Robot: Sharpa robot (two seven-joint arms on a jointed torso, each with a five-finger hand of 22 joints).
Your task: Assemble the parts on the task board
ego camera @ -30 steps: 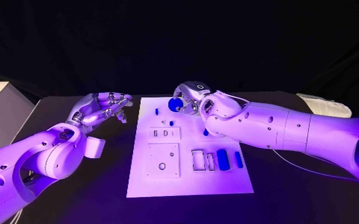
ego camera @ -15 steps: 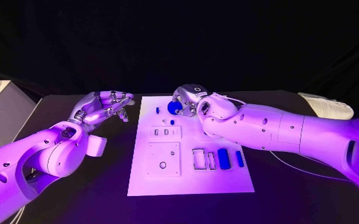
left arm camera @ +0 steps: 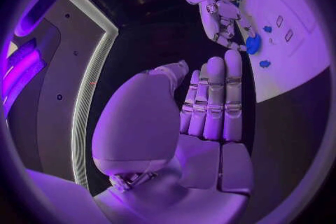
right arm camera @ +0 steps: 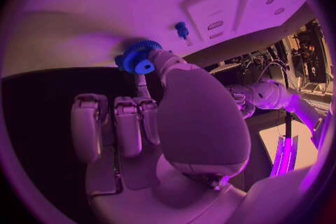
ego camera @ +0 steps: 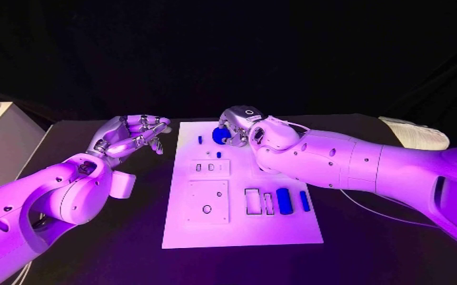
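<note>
Right robot hand (ego camera: 243, 125) pinches toothed blue gear (right arm camera: 137, 56).

The right hand (ego camera: 243, 125) covers part of the blue gear (ego camera: 222, 135) from the head view, and whether the gear touches the task board (ego camera: 242, 232) cannot be told. The right arm (ego camera: 352, 163) hides part of the board's far right side. The small blue pegs (ego camera: 200, 140) near the gear can be made out in shape. The left hand (ego camera: 129, 134) has its fingertips bunched, and their contact is unclear.
</note>
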